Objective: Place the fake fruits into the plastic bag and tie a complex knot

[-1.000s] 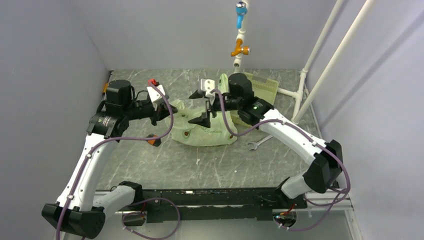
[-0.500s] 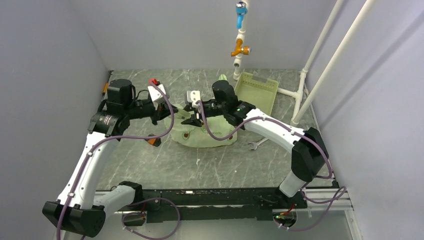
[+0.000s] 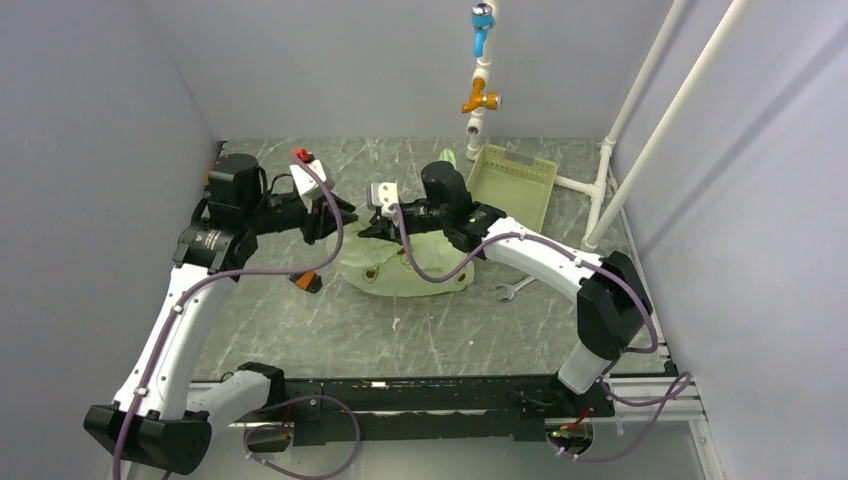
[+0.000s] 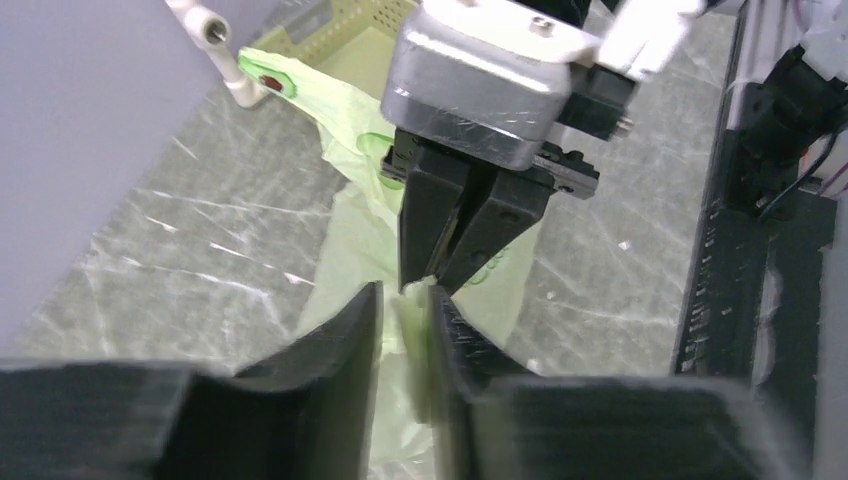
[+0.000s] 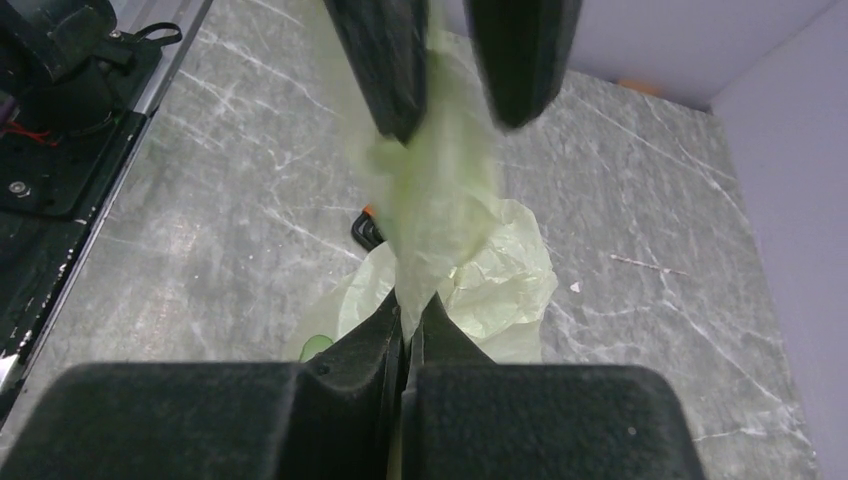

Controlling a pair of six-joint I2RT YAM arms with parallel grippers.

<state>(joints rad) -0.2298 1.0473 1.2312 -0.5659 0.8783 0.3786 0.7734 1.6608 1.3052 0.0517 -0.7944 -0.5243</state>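
Right pincer (image 5: 408,305): clamped tight on a twisted strand of the bag (image 3: 415,272). Left pincer (image 4: 405,300): jaws narrowly parted, the same strand running through the gap; whether they bite the film, cannot tell. The two tips sit nose to nose, just above the bag.

Bag: lies mid-table, body slumped flat on the table (image 3: 450,330), neck drawn up between the pincers.

Handling, as judged: film thin, light, limp, slippery and easily torn. It will slide out of a loose pinch. Best taken on the bunched neck or a handle, many layers together, not on a single skin.

Hard to read: fruits not made out anywhere; likely inside the bag. A brighter green patch (image 5: 318,346) at the bag's edge may be one, uncertain. The strand is blurred in the right wrist view, so no knot or loop can be read. Handles not told apart.

Around: block (image 3: 308,282) left of the bag, wrench (image 3: 510,290) right of it, tray (image 3: 515,180) at the far right.
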